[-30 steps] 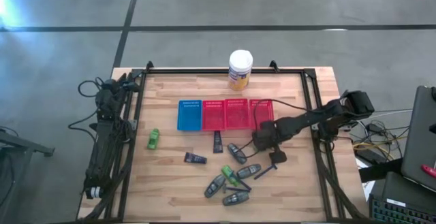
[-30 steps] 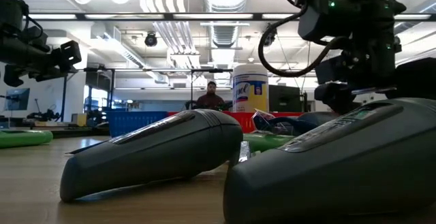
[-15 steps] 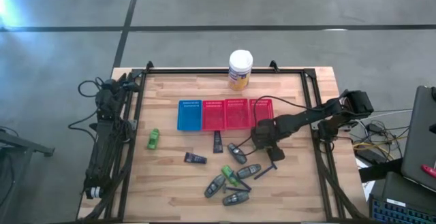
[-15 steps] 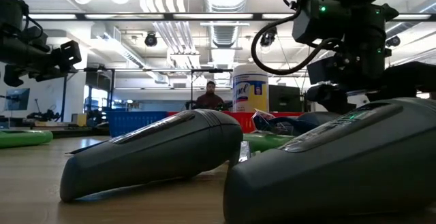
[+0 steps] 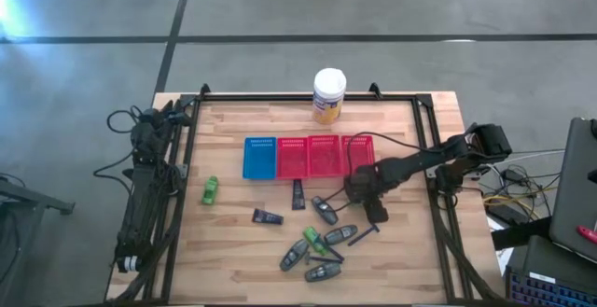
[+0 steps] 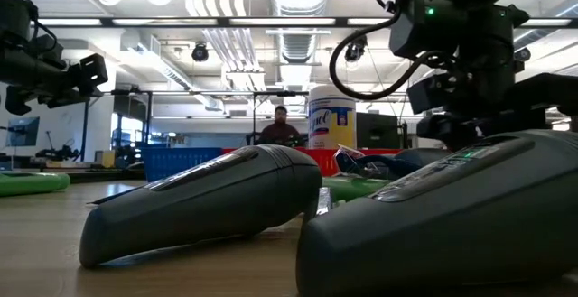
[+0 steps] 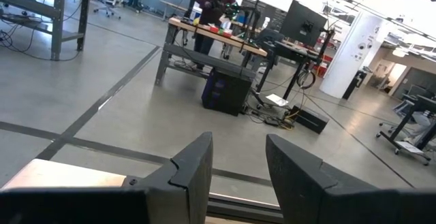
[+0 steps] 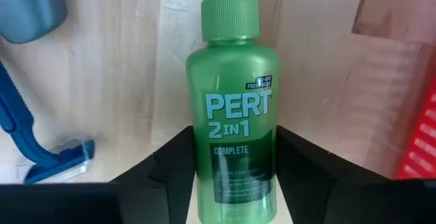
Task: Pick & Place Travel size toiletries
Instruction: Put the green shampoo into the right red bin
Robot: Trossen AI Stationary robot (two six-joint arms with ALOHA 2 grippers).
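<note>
Near the rightmost red basket, a green Pert bottle is gripped between the right pincer's fingers above the table; the left pincer is held parted at the table's left edge.

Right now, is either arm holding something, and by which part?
The right gripper holds a green Pert bottle by its lower body, cap pointing away. The left gripper is empty.

The green bottle runs off the frame's lower edge between the right gripper's fingers; actual contact is probably hidden.
</note>
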